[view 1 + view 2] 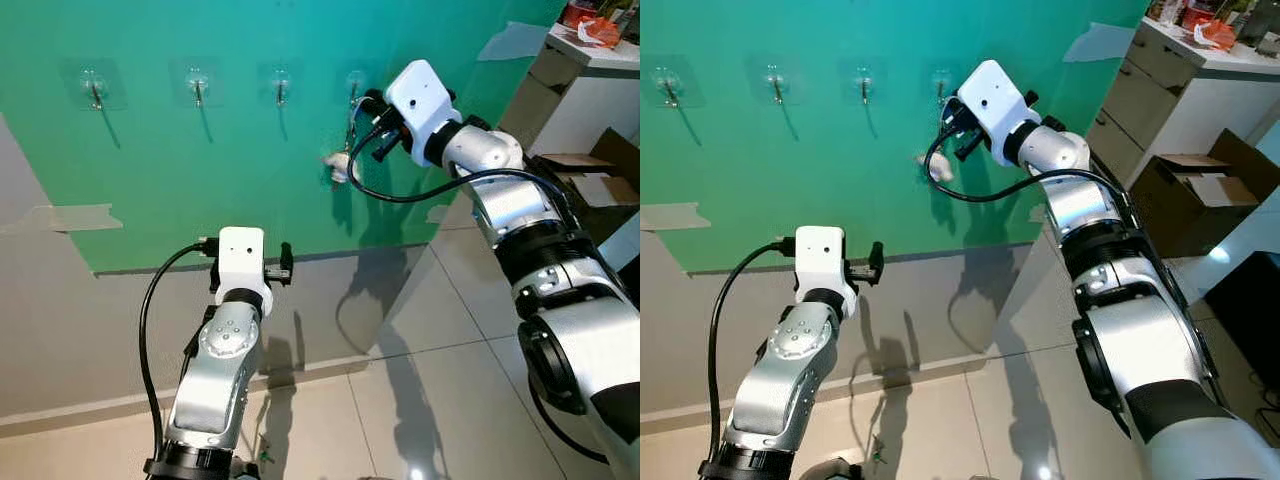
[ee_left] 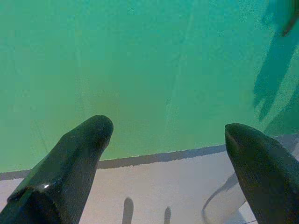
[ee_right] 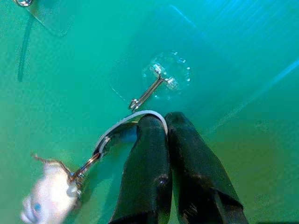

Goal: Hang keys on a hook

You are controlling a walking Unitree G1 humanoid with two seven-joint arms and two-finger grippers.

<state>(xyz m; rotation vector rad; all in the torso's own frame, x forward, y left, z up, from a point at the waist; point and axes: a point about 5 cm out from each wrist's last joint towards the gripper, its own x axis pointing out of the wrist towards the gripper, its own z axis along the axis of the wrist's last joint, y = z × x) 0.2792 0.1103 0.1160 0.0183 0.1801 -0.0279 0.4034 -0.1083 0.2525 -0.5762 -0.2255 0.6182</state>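
Four clear adhesive hooks run along the green wall sheet [image 1: 200,180]. My right gripper [image 3: 164,122] is raised to the rightmost hook [image 3: 148,92] and is shut on the key ring [image 3: 122,125]. The ring sits just below the metal tip of the hook, very close to it, and I cannot tell whether it touches. A white fluffy charm [image 3: 49,198] dangles from the ring [image 1: 340,168]. My left gripper [image 2: 168,135] hangs open lower down, facing the bottom edge of the green sheet, with nothing between its fingers [image 2: 74,154].
Three other hooks [image 1: 95,92] [image 1: 198,90] [image 1: 281,90] stand free to the left. A white cabinet [image 1: 1200,80] and an open cardboard box [image 1: 1195,190] are at the right. Grey wall and tiled floor [image 1: 400,400] lie below.
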